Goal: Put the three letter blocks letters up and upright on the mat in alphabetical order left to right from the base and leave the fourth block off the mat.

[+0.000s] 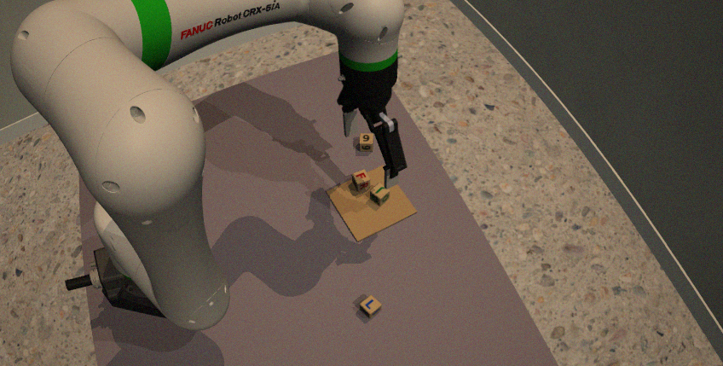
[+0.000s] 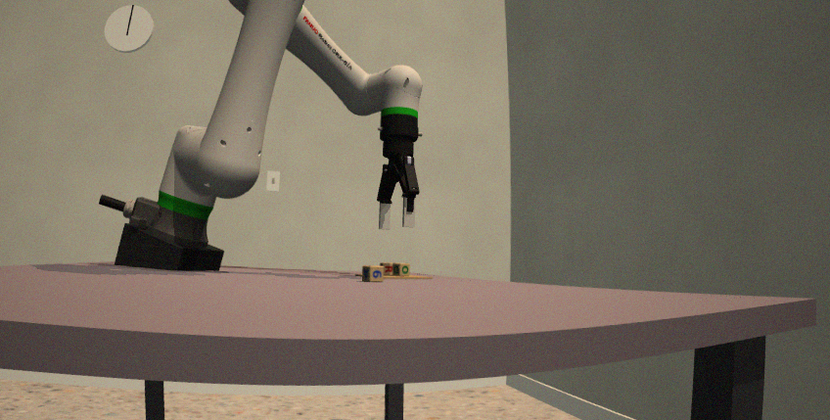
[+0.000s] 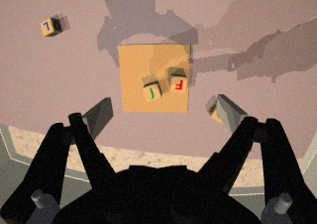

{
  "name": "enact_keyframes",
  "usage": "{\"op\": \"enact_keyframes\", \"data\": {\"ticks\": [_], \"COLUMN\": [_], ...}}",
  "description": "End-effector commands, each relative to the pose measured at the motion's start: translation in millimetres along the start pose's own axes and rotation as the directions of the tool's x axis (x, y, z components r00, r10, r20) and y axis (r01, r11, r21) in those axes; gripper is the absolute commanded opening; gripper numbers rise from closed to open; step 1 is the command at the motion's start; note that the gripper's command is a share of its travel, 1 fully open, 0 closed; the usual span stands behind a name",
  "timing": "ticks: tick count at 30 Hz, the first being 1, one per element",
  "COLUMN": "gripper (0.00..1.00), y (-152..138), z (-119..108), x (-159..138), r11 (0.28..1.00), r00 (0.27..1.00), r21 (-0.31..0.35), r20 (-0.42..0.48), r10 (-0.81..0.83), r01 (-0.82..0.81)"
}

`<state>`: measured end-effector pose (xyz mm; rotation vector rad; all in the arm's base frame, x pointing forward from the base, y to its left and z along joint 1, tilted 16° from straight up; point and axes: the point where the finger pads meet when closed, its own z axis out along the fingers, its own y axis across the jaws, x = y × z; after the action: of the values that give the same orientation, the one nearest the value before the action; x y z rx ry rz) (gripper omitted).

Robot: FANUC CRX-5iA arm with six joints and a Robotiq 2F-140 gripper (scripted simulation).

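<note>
Two blocks sit on the tan mat (image 1: 373, 217): the F block (image 1: 361, 179) with a red letter, and a green-lettered block (image 1: 379, 194) just beside it at its 4 o'clock in the top view; I cannot read that green letter with certainty. A block showing 9 (image 1: 366, 142) lies off the mat on the table (image 1: 284, 241), near the mat's 12 o'clock corner. The L block (image 1: 370, 305) lies well apart, at 6 o'clock from the mat. Above the table hangs the hand (image 2: 392, 217), fingers spread wide, gripping nothing.
</note>
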<state>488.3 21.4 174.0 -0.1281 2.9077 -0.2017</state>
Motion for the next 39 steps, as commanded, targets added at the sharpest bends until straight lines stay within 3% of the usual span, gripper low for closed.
{"op": "enact_keyframes", "data": {"ticks": [1, 4, 8, 19, 21, 22, 36, 39], "gripper": [1.0, 1.0, 1.0, 1.0, 1.0, 1.0, 1.0, 1.0], "y": [-2.4, -3.0, -6.1, -12.6, -12.6, -14.2, -22.4, -23.0], "z": [-0.2, -0.1, -0.1, 0.0, 0.0, 0.0, 0.0, 0.1], "x": [-0.8, -1.0, -1.8, -3.5, -3.5, -3.9, -5.8, -5.9], "r11": [0.99, 0.986, 0.944, 0.781, 0.781, 0.727, 0.382, 0.351], "r00": [0.99, 0.986, 0.944, 0.781, 0.781, 0.727, 0.382, 0.351], "r21": [0.007, 0.007, 0.006, 0.004, 0.004, 0.003, 0.0, -0.001], "r20": [0.004, 0.004, 0.005, 0.007, 0.007, 0.008, 0.008, 0.008], "r10": [0.139, 0.169, 0.329, 0.624, 0.624, 0.687, 0.924, 0.936], "r01": [-0.139, -0.169, -0.329, -0.624, -0.624, -0.687, -0.924, -0.936]}}
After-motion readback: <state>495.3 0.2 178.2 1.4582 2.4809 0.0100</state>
